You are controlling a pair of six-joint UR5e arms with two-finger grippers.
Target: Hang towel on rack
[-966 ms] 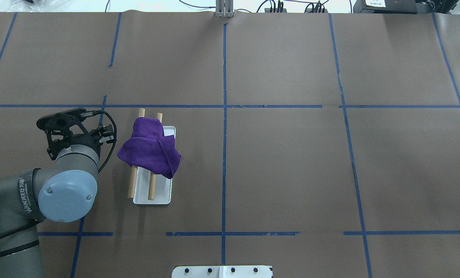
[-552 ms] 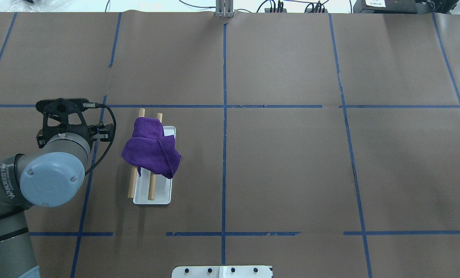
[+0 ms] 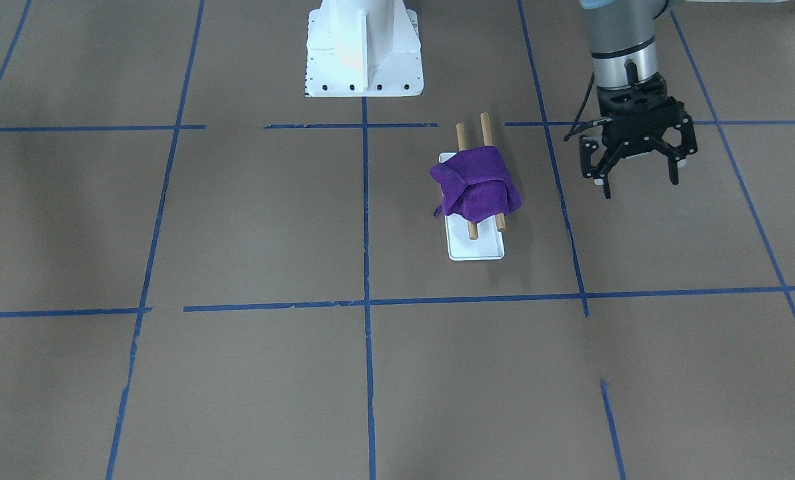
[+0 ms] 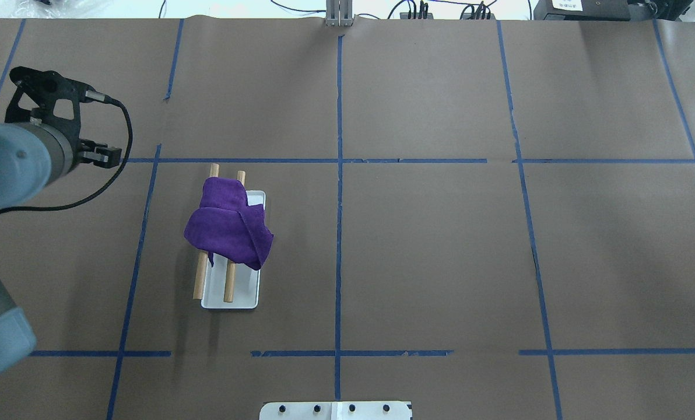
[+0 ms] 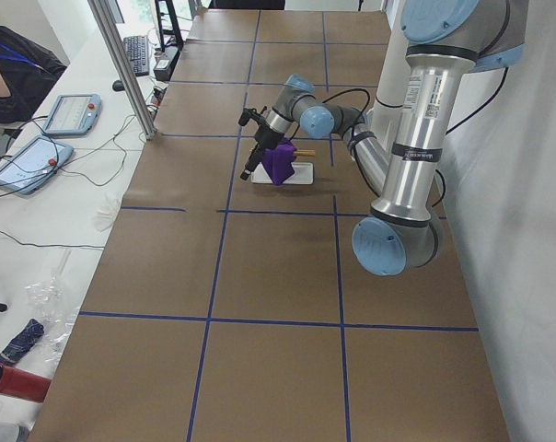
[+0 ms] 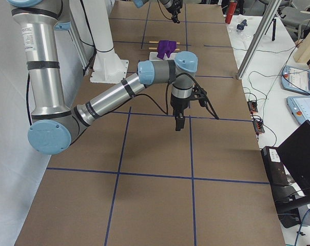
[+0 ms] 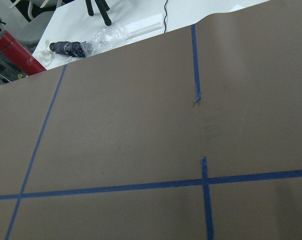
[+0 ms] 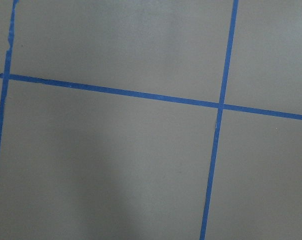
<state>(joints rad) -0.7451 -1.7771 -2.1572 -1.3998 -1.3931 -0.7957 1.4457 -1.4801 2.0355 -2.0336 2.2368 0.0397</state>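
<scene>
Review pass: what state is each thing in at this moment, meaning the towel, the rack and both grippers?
towel: draped in a bunched heap across both dowels, held by no gripper.
rack: upright on the table, dowel ends showing beyond the towel at both ends.
left gripper: open, empty, off to the side of the rack.
right gripper: far from the rack, pointing down; open or shut cannot be told.
</scene>
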